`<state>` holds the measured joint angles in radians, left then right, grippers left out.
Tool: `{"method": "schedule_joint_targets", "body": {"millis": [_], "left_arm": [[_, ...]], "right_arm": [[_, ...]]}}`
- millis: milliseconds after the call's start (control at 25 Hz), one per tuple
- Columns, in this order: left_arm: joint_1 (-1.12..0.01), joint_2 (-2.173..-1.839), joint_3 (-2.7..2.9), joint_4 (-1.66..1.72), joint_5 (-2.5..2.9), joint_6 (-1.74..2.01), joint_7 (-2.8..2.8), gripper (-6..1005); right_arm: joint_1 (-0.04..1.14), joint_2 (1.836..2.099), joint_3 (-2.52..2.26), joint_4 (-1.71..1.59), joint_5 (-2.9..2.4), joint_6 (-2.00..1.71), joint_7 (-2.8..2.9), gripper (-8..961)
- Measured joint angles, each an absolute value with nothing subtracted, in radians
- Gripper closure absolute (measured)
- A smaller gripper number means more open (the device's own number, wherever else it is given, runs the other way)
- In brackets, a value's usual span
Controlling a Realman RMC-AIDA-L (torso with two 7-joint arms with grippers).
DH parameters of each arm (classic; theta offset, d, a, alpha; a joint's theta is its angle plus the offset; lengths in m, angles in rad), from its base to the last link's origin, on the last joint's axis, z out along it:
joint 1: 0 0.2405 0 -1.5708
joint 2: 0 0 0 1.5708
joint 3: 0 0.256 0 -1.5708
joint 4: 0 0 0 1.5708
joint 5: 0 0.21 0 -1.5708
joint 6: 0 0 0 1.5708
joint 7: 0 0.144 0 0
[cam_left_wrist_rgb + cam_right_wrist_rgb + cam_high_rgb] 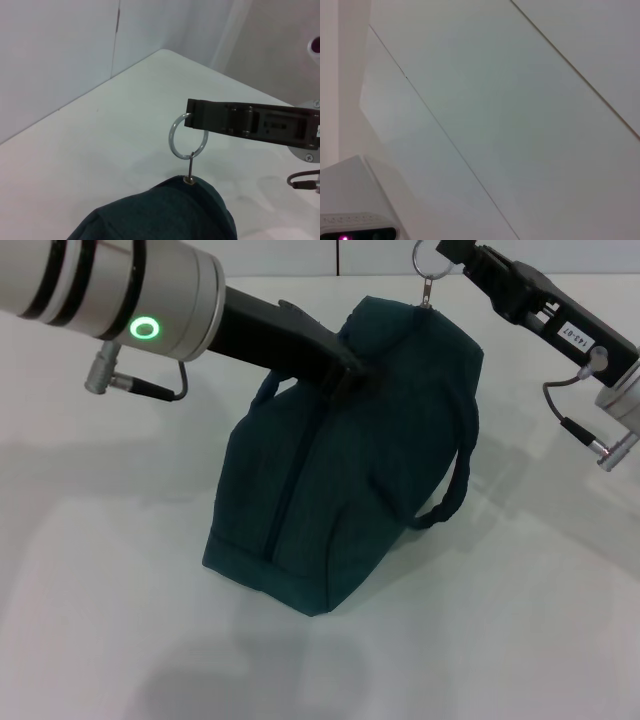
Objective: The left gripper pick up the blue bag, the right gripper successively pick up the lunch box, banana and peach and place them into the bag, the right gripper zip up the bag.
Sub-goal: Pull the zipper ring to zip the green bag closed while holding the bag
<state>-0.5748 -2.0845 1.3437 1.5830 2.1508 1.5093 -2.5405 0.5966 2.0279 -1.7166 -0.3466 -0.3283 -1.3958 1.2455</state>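
Centrally, the blue bag (340, 470) stands on the white table (100, 570), zipped shut along its top seam, one loop handle (455, 480) hanging on its right side. At its far top corner the ring zipper pull (188, 136) stands upright, and the right gripper (450, 252) has its jaws pinched on that ring. The left gripper (350, 375) grasps the bag's upper fabric near the top, jaws pressed onto it.
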Motion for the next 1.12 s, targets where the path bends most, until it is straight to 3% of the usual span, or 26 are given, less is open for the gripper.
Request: {"method": "schedule_joint_targets", "body": {"millis": [1120], "left_arm": [[-0.501, -2.086, 1.356, 1.77, 2.125, 1.525, -2.53, 957]], "right_arm": [[0.548, 2.023, -1.663, -0.299, -0.284, -1.37, 1.23, 947]]}}
